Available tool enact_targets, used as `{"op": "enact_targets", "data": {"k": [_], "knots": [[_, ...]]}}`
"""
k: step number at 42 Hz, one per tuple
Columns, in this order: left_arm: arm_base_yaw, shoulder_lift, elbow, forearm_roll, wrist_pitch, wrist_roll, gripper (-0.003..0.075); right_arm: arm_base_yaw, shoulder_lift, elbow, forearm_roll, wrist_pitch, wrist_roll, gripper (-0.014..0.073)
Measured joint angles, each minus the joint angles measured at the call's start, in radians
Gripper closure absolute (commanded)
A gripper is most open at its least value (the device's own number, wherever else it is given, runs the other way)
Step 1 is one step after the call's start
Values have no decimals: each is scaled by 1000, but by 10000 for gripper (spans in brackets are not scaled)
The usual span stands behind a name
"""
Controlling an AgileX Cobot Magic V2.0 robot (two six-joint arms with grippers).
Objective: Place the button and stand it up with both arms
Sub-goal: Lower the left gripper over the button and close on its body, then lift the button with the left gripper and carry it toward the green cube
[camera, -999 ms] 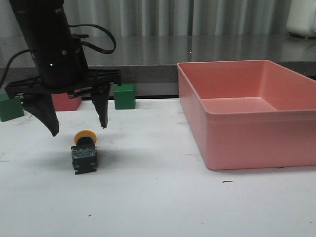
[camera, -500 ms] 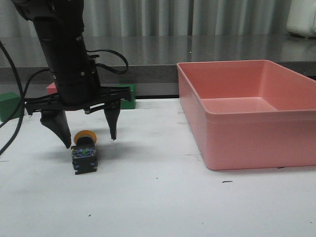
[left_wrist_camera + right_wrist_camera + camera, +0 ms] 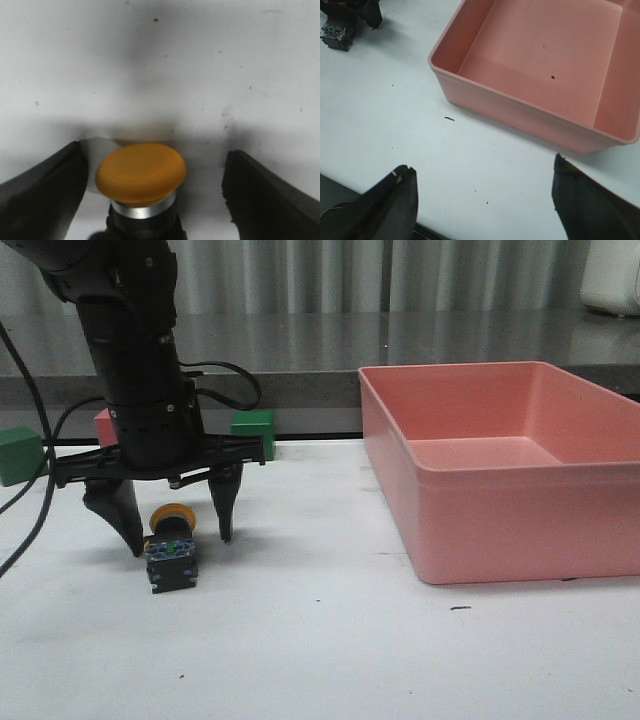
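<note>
1. We see the pink cube [image 3: 103, 425] only as a sliver; the left arm [image 3: 135, 370] covers the rest.
2. Green cube [image 3: 20, 455] at the far left is cut by the front view's edge.
3. Button [image 3: 141, 175] base runs off the left wrist view's edge; only cap and collar show.
4. Left gripper [image 3: 155, 195] finger bases are cut off there, contact with the button unclear.
5. Right gripper [image 3: 482, 200] shows only two dark finger parts, bases out of picture.
6. Pink bin [image 3: 530, 120] far corners are cropped in the right wrist view.
7. White object [image 3: 612, 275] in the front view's upper corner is cropped, unidentifiable.
</note>
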Motion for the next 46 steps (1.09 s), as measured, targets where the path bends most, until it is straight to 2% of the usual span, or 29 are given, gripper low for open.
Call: {"op": "enact_targets", "data": {"k": [4, 8, 25, 32, 46], "knots": [[0, 2, 0, 9, 6, -1, 400, 0, 0, 0, 0, 0, 0, 20], [0, 2, 0, 9, 9, -1, 440, 0, 0, 0, 0, 0, 0, 20], [0, 2, 0, 15, 9, 2, 440, 0, 0, 0, 0, 0, 0, 20], [0, -10, 0, 17, 9, 72, 440, 0, 0, 0, 0, 0, 0, 20], [37, -163, 2, 19, 6, 259, 440, 0, 0, 0, 0, 0, 0, 20]]}}
